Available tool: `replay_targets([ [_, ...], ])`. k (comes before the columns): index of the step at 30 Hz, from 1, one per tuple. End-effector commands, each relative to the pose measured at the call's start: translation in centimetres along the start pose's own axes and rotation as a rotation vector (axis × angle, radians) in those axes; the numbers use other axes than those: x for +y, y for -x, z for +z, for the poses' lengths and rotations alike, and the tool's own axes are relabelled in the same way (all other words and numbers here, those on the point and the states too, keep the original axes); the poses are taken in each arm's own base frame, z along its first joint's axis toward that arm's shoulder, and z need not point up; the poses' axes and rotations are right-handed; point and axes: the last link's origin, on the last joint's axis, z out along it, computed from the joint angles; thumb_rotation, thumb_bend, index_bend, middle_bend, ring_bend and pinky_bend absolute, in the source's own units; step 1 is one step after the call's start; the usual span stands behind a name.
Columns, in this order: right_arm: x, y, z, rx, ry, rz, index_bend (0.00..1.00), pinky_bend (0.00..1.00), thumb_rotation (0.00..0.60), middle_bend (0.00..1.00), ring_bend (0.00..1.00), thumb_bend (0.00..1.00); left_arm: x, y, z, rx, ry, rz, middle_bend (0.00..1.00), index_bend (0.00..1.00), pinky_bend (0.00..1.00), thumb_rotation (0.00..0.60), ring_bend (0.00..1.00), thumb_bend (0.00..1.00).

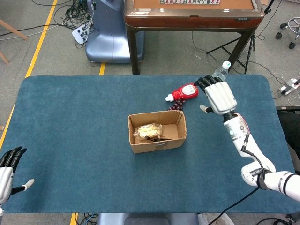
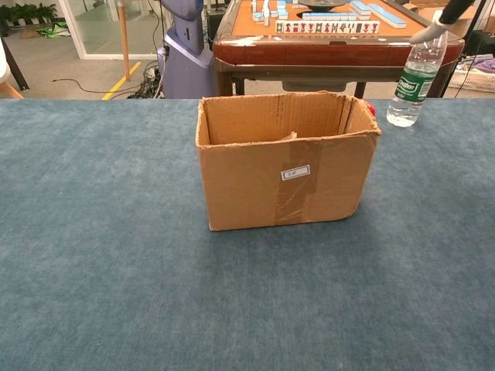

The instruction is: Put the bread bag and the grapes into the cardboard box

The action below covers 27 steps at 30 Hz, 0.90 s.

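The clear plastic bread bag (image 1: 147, 131) is seen inside the open brown cardboard box (image 1: 180, 123) at frame centre. The dark grapes (image 1: 176, 106) lie just above it. The right hand (image 1: 219, 95), upper right, is spread and holds nothing; the left hand (image 1: 8, 168), lower left, likewise.

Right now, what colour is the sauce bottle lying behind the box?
Red with a white cap; the sauce bottle shows best in the head view.

I work in what looks like a robot lab or test hall: beyond my fingers lie a concrete floor with yellow tape lines (image 1: 40, 42), loose cables (image 1: 70, 16), another machine's blue base (image 1: 105, 40) and a mahjong table (image 2: 332, 35). My worktop (image 1: 70, 136) wears blue felt.
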Motion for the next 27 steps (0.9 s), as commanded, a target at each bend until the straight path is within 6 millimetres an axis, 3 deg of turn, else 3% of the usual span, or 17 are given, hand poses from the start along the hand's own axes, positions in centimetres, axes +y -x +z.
replay_targets([
  [1, 0.5, 1.7, 1.2, -0.037, 0.026, -0.083, 0.32, 0.29, 0.600, 0.23, 0.17, 0.00, 0.0, 0.0, 0.0, 0.000, -0.001, 0.000, 0.12, 0.15, 0.30, 0.600, 0.11, 0.00],
  [4, 0.6, 3.3, 1.9, -0.082, 0.027, -0.122, 0.32, 0.29, 0.600, 0.23, 0.17, 0.00, -0.1, -0.1, 0.0, 0.001, -0.002, -0.003, 0.12, 0.15, 0.30, 0.600, 0.11, 0.00],
  [7, 0.7, 5.0, 2.7, -0.128, 0.024, -0.162, 0.32, 0.30, 0.600, 0.30, 0.21, 0.00, -0.1, -0.1, 0.0, 0.002, -0.003, -0.007, 0.12, 0.15, 0.30, 0.600, 0.11, 0.00],
  [13, 0.2, 8.1, 4.3, -0.190, 0.006, -0.208, 0.32, 0.63, 0.600, 0.69, 0.64, 0.00, -0.3, -0.3, -0.1, 0.006, -0.012, -0.014, 0.12, 0.15, 0.30, 0.600, 0.11, 0.00],
  [18, -0.3, 10.2, 5.6, -0.248, -0.012, -0.230, 0.32, 0.83, 0.600, 0.92, 0.87, 0.00, -0.6, -0.4, -0.2, 0.009, -0.024, -0.019, 0.12, 0.15, 0.30, 0.600, 0.11, 0.00],
  [21, -0.9, 11.3, 6.3, -0.274, -0.028, -0.246, 0.32, 0.88, 0.600, 0.98, 0.93, 0.00, -0.7, -0.5, -0.3, 0.011, -0.028, -0.024, 0.12, 0.15, 0.30, 0.600, 0.11, 0.00],
  [27, -2.2, 13.2, 7.6, -0.324, -0.059, -0.263, 0.32, 0.90, 0.600, 1.00, 0.97, 0.00, -1.0, -0.6, -0.3, 0.011, -0.040, -0.031, 0.12, 0.15, 0.30, 0.600, 0.11, 0.00],
])
